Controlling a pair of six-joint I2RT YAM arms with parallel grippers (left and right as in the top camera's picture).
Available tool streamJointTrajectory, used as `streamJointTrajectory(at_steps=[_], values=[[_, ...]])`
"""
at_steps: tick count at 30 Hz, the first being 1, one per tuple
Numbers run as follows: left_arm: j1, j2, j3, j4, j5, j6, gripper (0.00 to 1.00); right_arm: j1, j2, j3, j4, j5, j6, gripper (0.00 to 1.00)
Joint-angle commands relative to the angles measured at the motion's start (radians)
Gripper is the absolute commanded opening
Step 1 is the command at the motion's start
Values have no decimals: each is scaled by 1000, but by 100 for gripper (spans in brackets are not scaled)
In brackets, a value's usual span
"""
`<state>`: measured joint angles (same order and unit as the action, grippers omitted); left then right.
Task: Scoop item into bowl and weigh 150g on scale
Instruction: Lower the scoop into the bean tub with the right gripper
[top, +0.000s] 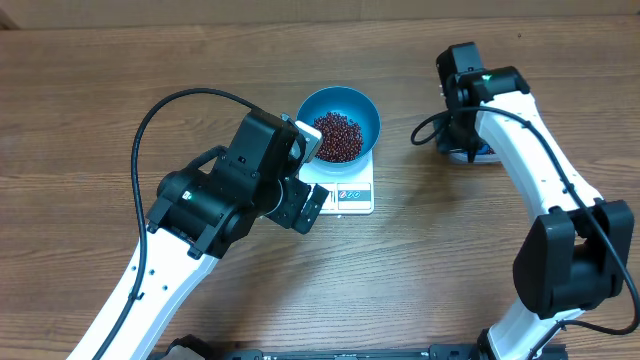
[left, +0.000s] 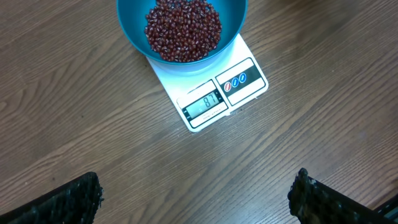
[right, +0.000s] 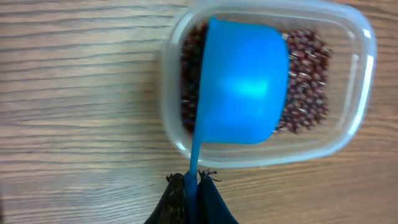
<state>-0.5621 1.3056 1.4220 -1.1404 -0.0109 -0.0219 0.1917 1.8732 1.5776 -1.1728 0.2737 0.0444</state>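
wood-grain table (left: 93, 137), matt and streaky. the bowl (left: 132, 28) looks like smooth blue plastic, and the beans (left: 183, 31) in it are faintly shiny. the scale (left: 171, 81) is white plastic with a satin finish. over at the clear, cloudy plastic tub (right: 357, 43), the scoop (right: 242, 81) is glossy blue plastic catching a soft highlight.
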Motion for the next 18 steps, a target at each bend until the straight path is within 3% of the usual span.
streamJointTrajectory(at_steps=[1, 18], values=[[6, 3, 13, 0, 11, 15, 100, 18, 3, -8, 19, -92, -18, 4], [6, 3, 13, -1, 11, 15, 100, -34, 3, -8, 2, -153, -19, 4]])
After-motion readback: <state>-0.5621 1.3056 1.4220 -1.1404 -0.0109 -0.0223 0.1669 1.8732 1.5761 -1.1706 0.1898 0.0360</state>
